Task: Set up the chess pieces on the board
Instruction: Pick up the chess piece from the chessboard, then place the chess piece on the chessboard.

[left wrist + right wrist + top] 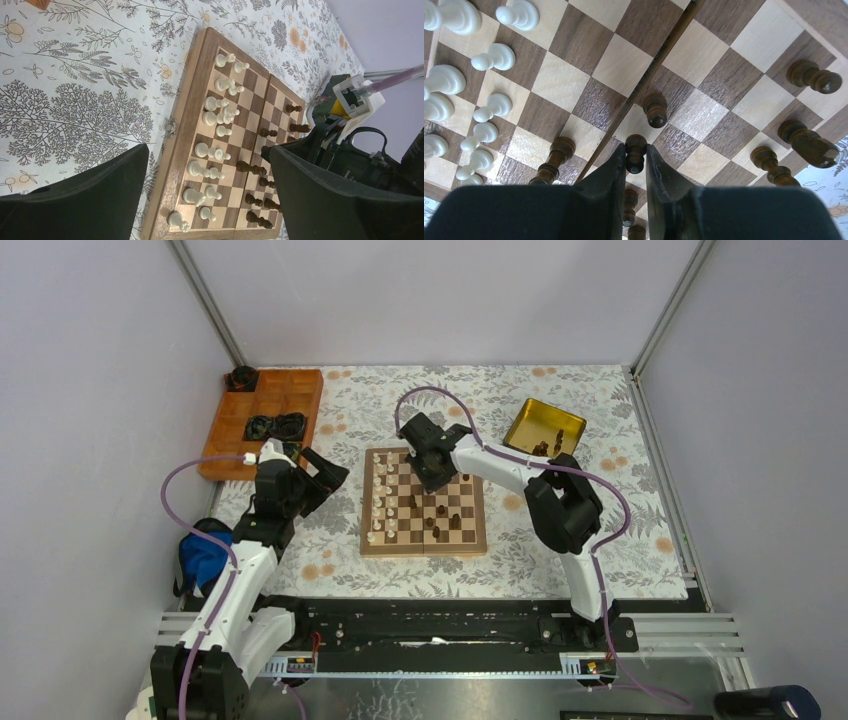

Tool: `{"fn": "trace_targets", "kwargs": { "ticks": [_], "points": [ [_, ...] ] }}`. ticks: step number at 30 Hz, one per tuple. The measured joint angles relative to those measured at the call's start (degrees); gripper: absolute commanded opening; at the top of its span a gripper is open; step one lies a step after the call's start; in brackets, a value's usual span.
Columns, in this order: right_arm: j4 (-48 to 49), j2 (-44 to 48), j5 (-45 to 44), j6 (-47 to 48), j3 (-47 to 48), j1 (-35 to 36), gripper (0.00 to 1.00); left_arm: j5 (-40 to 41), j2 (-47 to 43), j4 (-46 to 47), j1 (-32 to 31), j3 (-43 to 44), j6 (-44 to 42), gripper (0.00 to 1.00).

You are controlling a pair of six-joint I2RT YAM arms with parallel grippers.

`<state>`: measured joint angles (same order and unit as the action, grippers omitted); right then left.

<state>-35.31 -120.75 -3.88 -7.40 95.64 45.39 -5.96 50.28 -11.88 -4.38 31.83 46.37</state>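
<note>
The wooden chessboard [424, 548] lies mid-table. Cream pieces [380, 500] stand in two columns on its left side, and several dark pieces [440, 520] stand scattered on its right half. My right gripper [436, 478] is over the board's far middle, shut on a dark pawn [635, 152] held upright between the fingertips; I cannot tell whether its base touches the board [619, 65]. Other dark pieces [656, 110] and cream pieces [489, 57] stand around it. My left gripper [328, 475] is open and empty, left of the board [185, 115], facing the cream pieces [220, 115].
A gold tray [530, 415] at the back right holds a few dark pieces [545, 447]. An orange tray [235, 445] with black ring items [277, 426] sits at the back left. A blue object [205, 555] lies beside the left arm.
</note>
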Motion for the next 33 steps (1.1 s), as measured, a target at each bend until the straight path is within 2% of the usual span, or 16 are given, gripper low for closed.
{"fn": "trace_targets", "kwargs": {
  "ticks": [13, 22, 33],
  "points": [
    [-0.17, 3.56, -3.17, -0.44, 0.2, -1.99, 0.08, 0.0, -0.02, -0.59, 0.02, 0.0, -0.07, 0.99],
    [-0.35, 3.56, -4.72, -1.64, 0.52, -6.4, 0.08, -0.02, -0.02, -0.61, 0.02, 0.0, -0.07, 0.99],
    [-0.44, 1.2, -5.16, -2.75, 2.78, -7.63, 0.08, -0.02, 0.02, -0.61, 0.02, 0.02, -0.09, 0.99]
  ]
}}
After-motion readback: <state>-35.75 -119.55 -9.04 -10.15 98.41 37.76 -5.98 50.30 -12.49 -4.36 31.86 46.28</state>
